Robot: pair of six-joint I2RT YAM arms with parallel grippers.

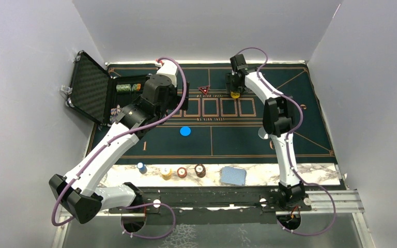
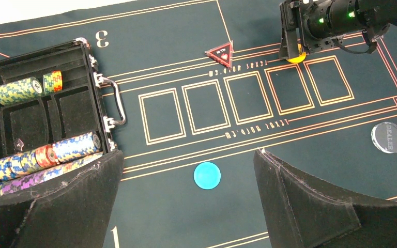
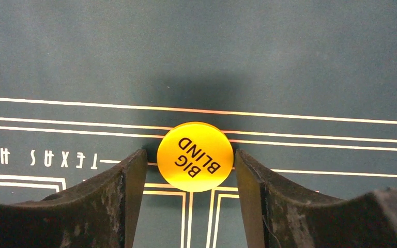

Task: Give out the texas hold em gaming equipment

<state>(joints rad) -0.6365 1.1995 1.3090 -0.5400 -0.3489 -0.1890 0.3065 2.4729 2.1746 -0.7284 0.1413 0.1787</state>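
Right gripper (image 3: 190, 154) is low over the dark green felt mat (image 3: 269, 57), jaws spread either side of the flat yellow "BIG BLIND" disc (image 3: 195, 156), not visibly pinching it. Left gripper (image 2: 188, 155) hangs wide open above a flat blue disc (image 2: 207, 175) lying mid-mat.

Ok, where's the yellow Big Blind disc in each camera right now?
Top external: Big Blind disc on the far part of the mat, right of centre.
Left wrist: upper right, partly hidden.
Right wrist: middle of the frame.
Shared landmark: the row of orange boxes, right next to the disc.
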